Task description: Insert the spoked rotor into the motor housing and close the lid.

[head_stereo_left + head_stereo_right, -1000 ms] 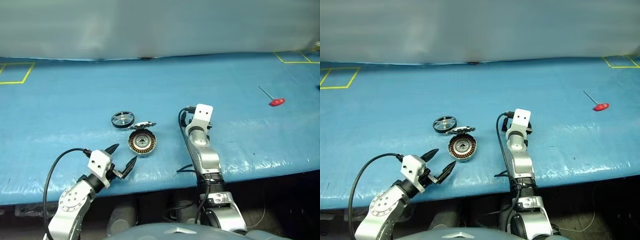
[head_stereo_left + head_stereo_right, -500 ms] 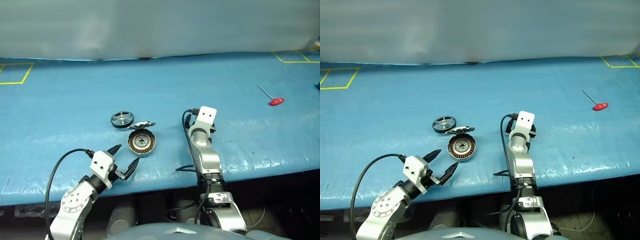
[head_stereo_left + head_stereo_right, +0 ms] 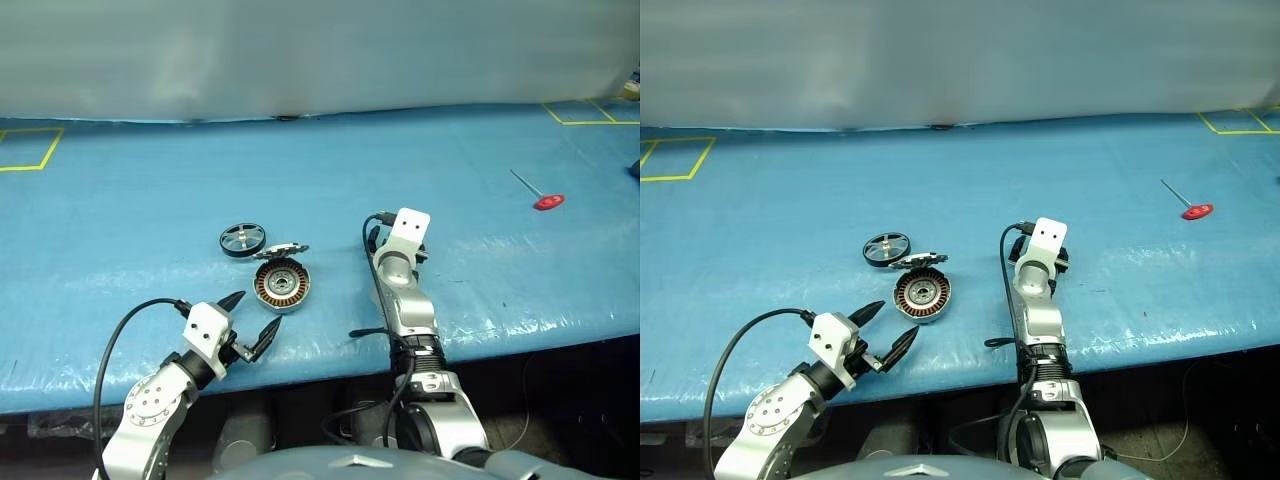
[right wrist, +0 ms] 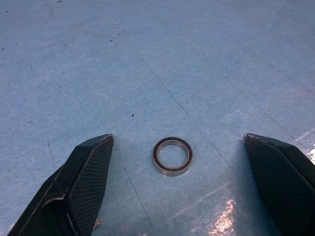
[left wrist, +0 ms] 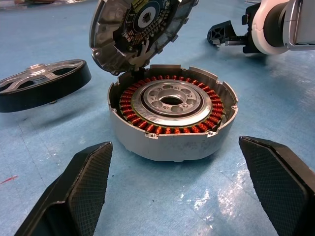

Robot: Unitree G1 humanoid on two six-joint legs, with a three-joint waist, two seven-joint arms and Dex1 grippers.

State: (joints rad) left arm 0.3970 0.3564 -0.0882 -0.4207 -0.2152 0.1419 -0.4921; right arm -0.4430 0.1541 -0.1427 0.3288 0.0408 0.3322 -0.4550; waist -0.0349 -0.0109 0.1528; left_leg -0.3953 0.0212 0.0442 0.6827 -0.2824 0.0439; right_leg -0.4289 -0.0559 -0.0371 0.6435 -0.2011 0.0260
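Fingers of the left gripper [image 3: 248,322] stood spread wide near the front edge of the blue table [image 3: 480,260], holding nothing, their tips aimed at the motor housing [image 3: 281,286] just ahead of them. In the left wrist view the housing [image 5: 173,118] sat upright on the mat between the two black pads [image 5: 88,182], apart from both, its ring of copper windings around a pale silver centre open to view. The lid [image 5: 140,30] stood tilted up at the housing's far edge, joined to it there, with its dark ribbed inside facing the camera. The spoked rotor [image 3: 243,239] lay flat on the table just beyond and to the left of the housing, near it but not touching. The right gripper [image 4: 177,184] was also wide apart and empty, its arm stretched forward to the right of the housing. Between its pads [image 4: 91,179] a small metal ring [image 4: 172,155] lay flat on the mat, touching neither. Far off to the right lay a red-handled tool [image 3: 541,196].
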